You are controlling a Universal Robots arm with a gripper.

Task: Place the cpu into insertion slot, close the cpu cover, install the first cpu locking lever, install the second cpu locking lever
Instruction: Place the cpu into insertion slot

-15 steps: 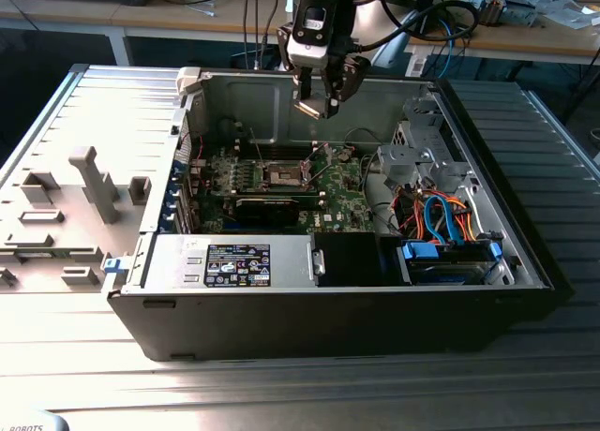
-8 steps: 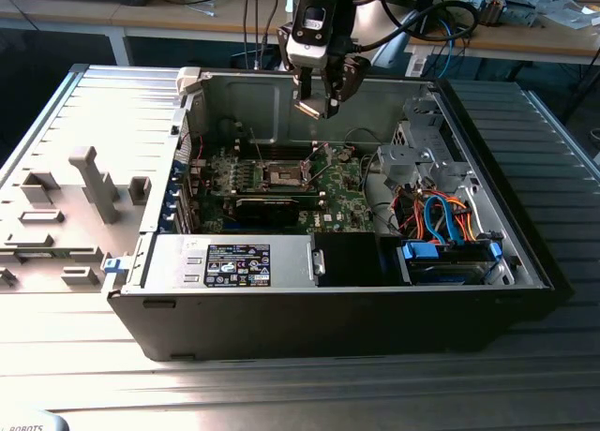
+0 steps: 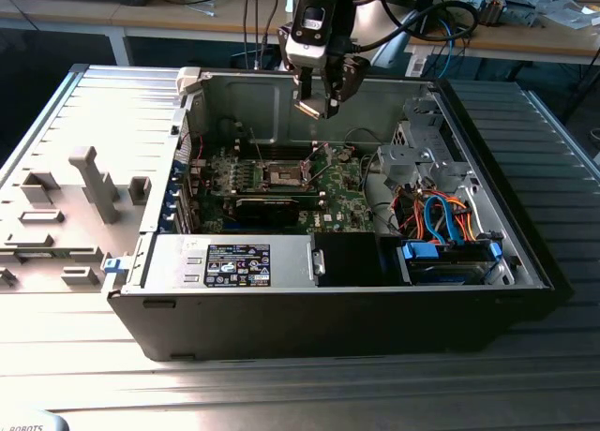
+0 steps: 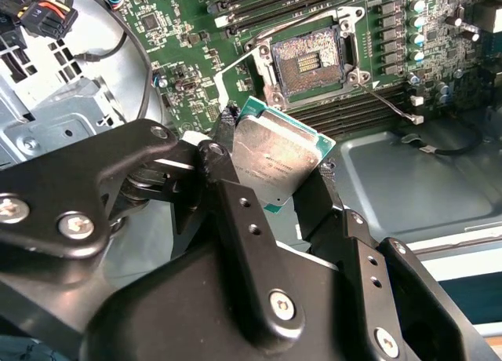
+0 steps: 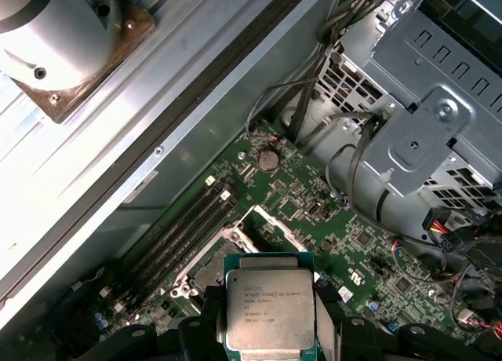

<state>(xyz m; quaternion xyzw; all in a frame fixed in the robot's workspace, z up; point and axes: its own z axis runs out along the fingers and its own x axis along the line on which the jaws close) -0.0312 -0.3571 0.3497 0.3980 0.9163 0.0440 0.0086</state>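
Note:
My gripper (image 3: 317,101) hangs over the open computer case, shut on the cpu (image 3: 310,109) and holding it by its edges. In both wrist views the cpu (image 4: 278,161) (image 5: 271,310) shows its silver-grey top between the black fingers (image 4: 235,212). The insertion slot (image 4: 310,60) lies bare on the green motherboard (image 3: 342,201), well below the chip, with its pin field showing. The cpu cover (image 4: 235,69) stands raised at one side of the slot. Two thin wire locking levers (image 4: 386,103) are swung out beside it. In the exterior view the insertion slot (image 3: 281,175) is below the gripper, toward the exterior view's left.
A long black card (image 3: 267,207) lies in front of the slot. A labelled power supply (image 3: 239,263) fills the case's front. A metal drive cage (image 3: 424,150) and coloured cables (image 3: 441,217) sit at the exterior view's right. Grey fixtures (image 3: 94,183) stand outside the case.

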